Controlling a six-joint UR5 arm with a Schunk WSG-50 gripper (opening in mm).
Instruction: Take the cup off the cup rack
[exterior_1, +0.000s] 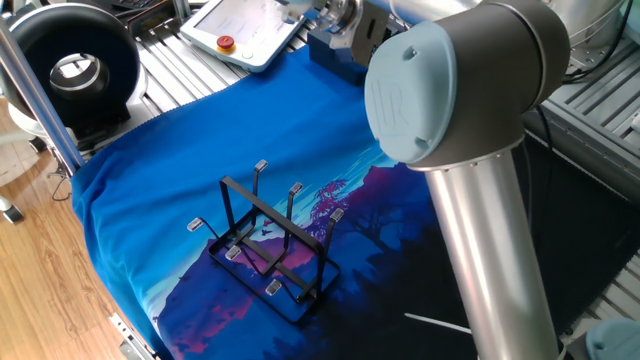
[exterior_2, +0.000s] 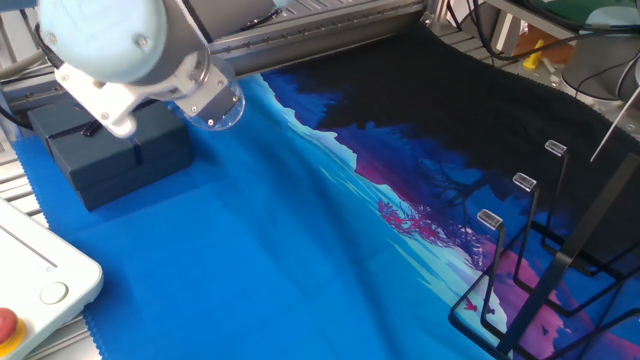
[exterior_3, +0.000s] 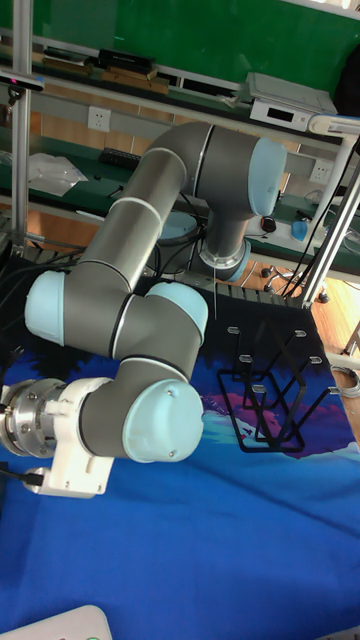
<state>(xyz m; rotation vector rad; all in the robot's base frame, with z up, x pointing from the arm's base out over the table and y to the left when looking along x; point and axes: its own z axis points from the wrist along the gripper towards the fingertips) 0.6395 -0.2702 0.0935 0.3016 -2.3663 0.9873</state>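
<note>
The cup (exterior_2: 219, 107), clear with a thick round base, hangs in the air at the far left of the other fixed view, over the blue cloth beside a dark box. My gripper (exterior_2: 203, 99) is mostly hidden behind the arm's pale wrist; it carries the cup, and its fingers do not show. In one fixed view the gripper (exterior_1: 343, 22) sits at the table's far end. The cup rack (exterior_1: 270, 245) is a black wire stand with grey-tipped prongs, bare of cups, well apart from the gripper. It also shows as the rack (exterior_2: 540, 270) and the rack (exterior_3: 270, 395).
A dark blue box (exterior_2: 110, 160) lies just under the wrist. A white teach pendant (exterior_1: 240, 30) with a red button rests at the cloth's far edge. A black round device (exterior_1: 75, 70) and a metal post (exterior_1: 40, 90) stand off the table's left. The big arm link (exterior_1: 480, 220) crosses the right side.
</note>
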